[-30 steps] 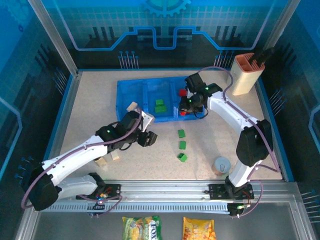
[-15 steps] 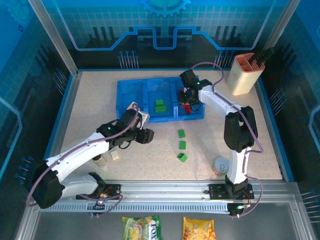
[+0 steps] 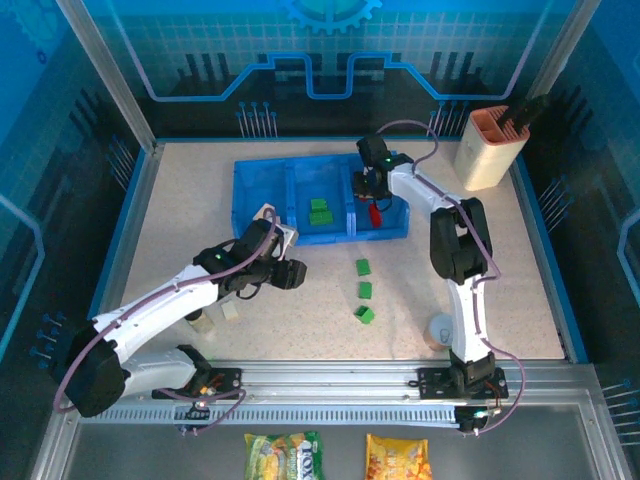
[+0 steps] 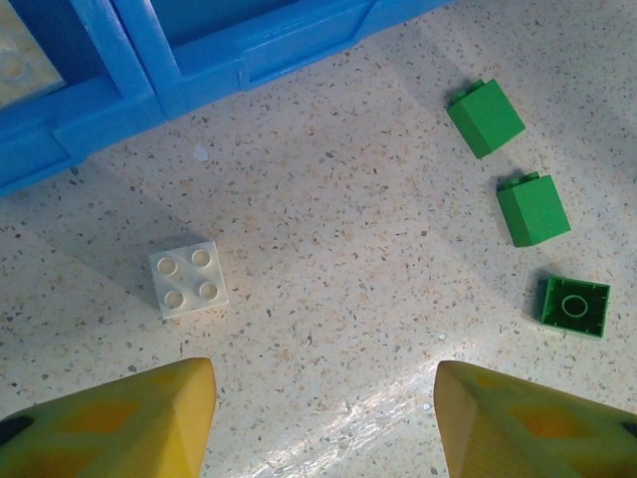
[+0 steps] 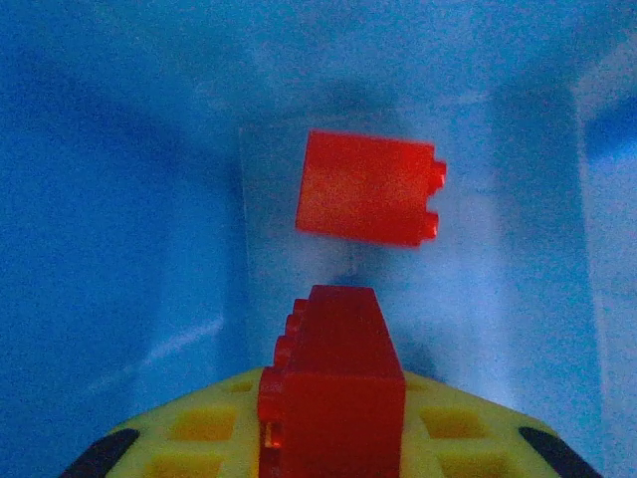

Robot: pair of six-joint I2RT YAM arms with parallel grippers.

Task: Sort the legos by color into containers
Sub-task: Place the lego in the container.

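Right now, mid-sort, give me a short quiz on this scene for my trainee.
1. True or false: the left tool is holding a brick.
2. How many green bricks lie loose on the table, outside the tray?
3. What does the right tool grip? A: a red brick. B: a green brick. C: a cream brick.
Key: 1 false, it is open and empty; 2 three; 3 A.
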